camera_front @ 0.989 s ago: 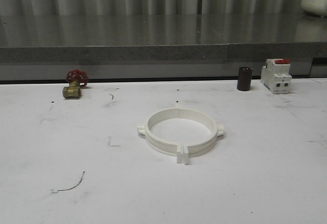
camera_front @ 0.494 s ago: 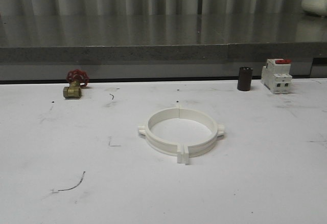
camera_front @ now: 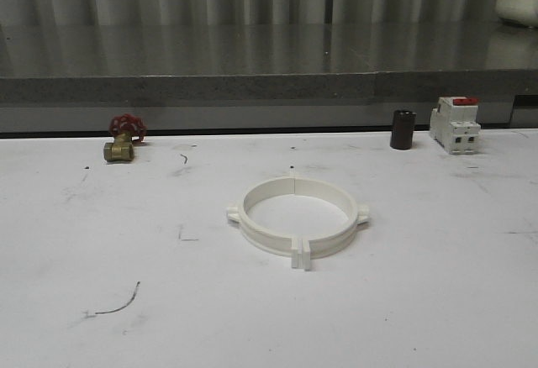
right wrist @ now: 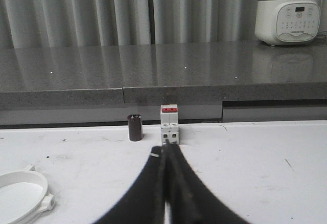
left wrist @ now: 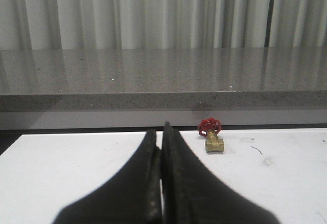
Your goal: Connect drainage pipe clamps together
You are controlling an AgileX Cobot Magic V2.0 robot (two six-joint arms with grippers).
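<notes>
The two white drainage pipe clamps [camera_front: 297,216] lie on the white table at its middle, set end to end as one closed ring, with paired flat tabs at the front and a nub on each side. Part of that ring [right wrist: 23,196] also shows in the right wrist view. My left gripper [left wrist: 162,142] is shut with nothing between its black fingers, held over the left of the table, well away from the ring. My right gripper [right wrist: 167,150] is likewise shut and empty, over the right of the table.
A brass valve with a red handwheel [camera_front: 123,139] sits at the back left. A dark cylinder [camera_front: 403,129] and a white red-topped breaker [camera_front: 455,123] stand at the back right. A grey stone ledge [camera_front: 269,86] runs behind the table, with a white appliance [right wrist: 288,12] on it.
</notes>
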